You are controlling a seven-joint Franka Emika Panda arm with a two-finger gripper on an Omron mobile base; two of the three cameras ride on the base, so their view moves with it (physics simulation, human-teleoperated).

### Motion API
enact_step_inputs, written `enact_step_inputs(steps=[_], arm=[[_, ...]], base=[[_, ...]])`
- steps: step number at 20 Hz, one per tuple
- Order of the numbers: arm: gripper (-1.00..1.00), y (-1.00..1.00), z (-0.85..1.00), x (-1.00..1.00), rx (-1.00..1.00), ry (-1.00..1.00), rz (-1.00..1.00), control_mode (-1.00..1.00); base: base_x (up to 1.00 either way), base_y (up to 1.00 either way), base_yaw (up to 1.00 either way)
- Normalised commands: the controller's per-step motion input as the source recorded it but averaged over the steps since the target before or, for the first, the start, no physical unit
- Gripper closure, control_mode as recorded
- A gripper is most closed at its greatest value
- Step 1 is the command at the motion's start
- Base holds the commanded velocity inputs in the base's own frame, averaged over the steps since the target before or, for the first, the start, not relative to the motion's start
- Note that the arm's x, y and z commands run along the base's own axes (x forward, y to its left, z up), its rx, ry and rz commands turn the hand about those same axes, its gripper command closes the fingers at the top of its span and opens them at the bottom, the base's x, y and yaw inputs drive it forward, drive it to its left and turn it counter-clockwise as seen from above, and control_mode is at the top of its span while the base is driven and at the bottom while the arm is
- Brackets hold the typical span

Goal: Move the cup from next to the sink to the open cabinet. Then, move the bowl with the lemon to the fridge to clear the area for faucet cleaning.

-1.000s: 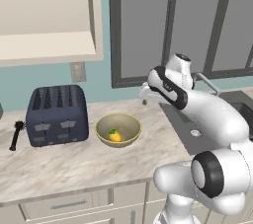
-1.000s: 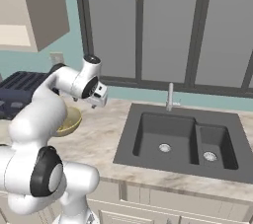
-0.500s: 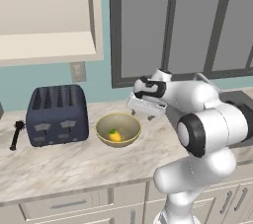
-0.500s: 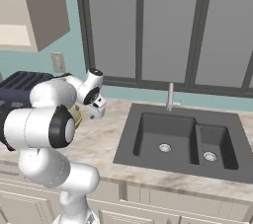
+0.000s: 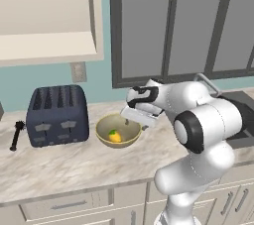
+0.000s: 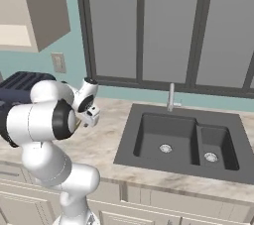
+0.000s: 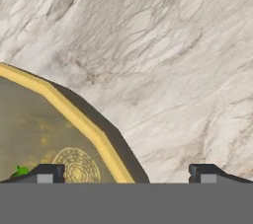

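The olive-tan bowl (image 5: 117,131) sits on the counter right of the toaster, with the yellow lemon (image 5: 115,136) inside it. My gripper (image 5: 133,120) hangs open just above the bowl's right rim. In the hand view the bowl's lighter rim (image 7: 74,114) runs between the two fingertips: one fingertip (image 7: 47,172) is over the bowl's inside, the other over bare counter. A green speck of the lemon (image 7: 20,171) peeks out at the lower left. The open cabinet (image 5: 47,16) is up at the left. The sink (image 6: 183,140) and faucet (image 6: 171,97) are to the right. The cup and the fridge are out of view.
A dark blue toaster (image 5: 57,115) stands left of the bowl, with a black utensil (image 5: 16,135) beyond it. Dark-framed window panes (image 5: 188,21) line the back wall. Marble counter (image 5: 74,169) stretches in front of the bowl. Beige drawer fronts (image 5: 64,206) run below.
The arm has swung left and down from above the counter towards the bowl. The hand now sits low over the bowl's right rim. The bowl and lemon have not moved.
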Motion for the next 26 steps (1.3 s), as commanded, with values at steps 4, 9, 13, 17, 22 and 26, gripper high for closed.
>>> enact_step_inputs(steps=[4,9,13,17,22,26], arm=[[1.0,0.06,-0.27,-0.03,0.0,0.0,0.0,-1.0],[1.0,0.0,-0.04,0.0,0.0,0.0,0.0,-1.0],[1.0,0.0,0.13,-0.18,0.0,-0.02,0.0,-1.0],[1.0,-0.03,0.84,-0.43,0.01,-0.05,0.0,-1.0],[1.0,-0.15,1.0,-0.54,0.01,-0.05,0.0,-1.0],[1.0,-0.47,1.0,-0.94,0.0,-0.14,0.0,-1.0]], base=[[0.0,0.0,0.0],[0.0,0.0,0.0],[0.0,0.0,0.0],[0.0,0.0,0.0],[0.0,0.0,0.0],[0.0,0.0,0.0]])
